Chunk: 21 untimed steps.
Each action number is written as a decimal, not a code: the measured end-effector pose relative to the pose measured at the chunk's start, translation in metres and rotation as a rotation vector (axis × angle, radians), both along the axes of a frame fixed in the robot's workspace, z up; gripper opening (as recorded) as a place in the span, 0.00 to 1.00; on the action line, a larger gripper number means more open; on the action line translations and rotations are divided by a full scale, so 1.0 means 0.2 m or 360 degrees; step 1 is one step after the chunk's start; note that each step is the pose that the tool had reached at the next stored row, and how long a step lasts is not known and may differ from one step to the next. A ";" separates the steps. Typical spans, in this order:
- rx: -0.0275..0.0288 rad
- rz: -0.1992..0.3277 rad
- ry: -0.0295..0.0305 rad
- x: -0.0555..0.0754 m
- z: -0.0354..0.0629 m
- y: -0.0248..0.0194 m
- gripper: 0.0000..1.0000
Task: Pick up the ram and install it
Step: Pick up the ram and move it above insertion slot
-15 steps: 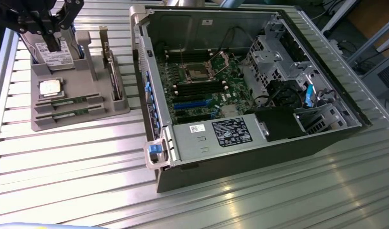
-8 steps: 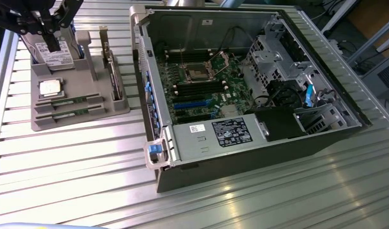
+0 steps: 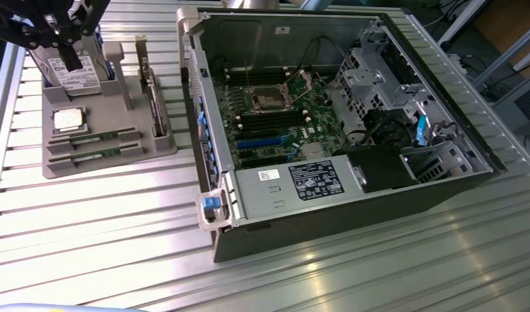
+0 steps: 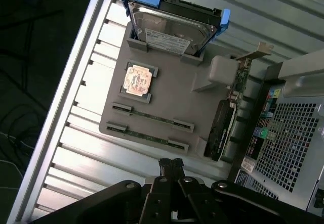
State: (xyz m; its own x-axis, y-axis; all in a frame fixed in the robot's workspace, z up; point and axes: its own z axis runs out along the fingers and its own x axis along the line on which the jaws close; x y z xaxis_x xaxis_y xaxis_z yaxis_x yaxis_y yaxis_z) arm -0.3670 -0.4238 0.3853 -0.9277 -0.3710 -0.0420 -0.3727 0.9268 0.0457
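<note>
Two ram sticks: laid flat and parallel in shallow slots of the gray holder tray (image 4: 202, 100), at the end away from the hard drive (image 4: 172, 27); both are seated in the tray.
Inner stick (image 4: 152, 117): set just beside the processor chip (image 4: 138, 79); it is also seen in the exterior view (image 3: 90, 138).
Outer stick (image 4: 148, 137): set near the tray's rim, with a free edge on one side (image 3: 91, 154).
Claw (image 4: 171, 166): fully closed, fingertips pressed together, nothing held; in the exterior view it (image 3: 73, 65) is seen hanging above the hard-drive end of the tray, apart from both sticks.
Step in hand: judged to be the approach to a stick. The task is judged barely begun, as the memory slots (image 3: 263, 121) in the open computer case (image 3: 438, 188) appear unfilled.
Grip: the jaws would have to be parted before any descent. The hold is best taken across the stick's thin faces at mid-length, between the raised blocks at its ends, so that balance is kept.
Alignment: the jaws should be squared to the stick's long axis, so that only one stick is caught.
Choice: the outer stick is judged the easier, since more room is left beside it.
Hazards: the processor chip could be nudged, and the expansion card (image 4: 220, 130) standing at the tray's side could be clipped.
Handling: a thin board is likely to tilt or flex, so a light, centred squeeze is advised.
</note>
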 end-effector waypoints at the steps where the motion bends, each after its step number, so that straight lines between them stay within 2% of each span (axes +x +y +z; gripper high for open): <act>1: 0.00001 0.0029 0.00000 0.00 0.000 0.000 0.11; 6: 0.00001 0.0184 0.00000 0.00 0.000 0.000 0.11; 14: 0.00000 0.0344 0.00000 0.00 0.000 0.000 0.11; 18: 0.00000 0.0482 0.00000 0.00 0.000 0.000 0.11; 21: 0.00000 0.0544 0.00000 0.00 0.000 0.000 0.11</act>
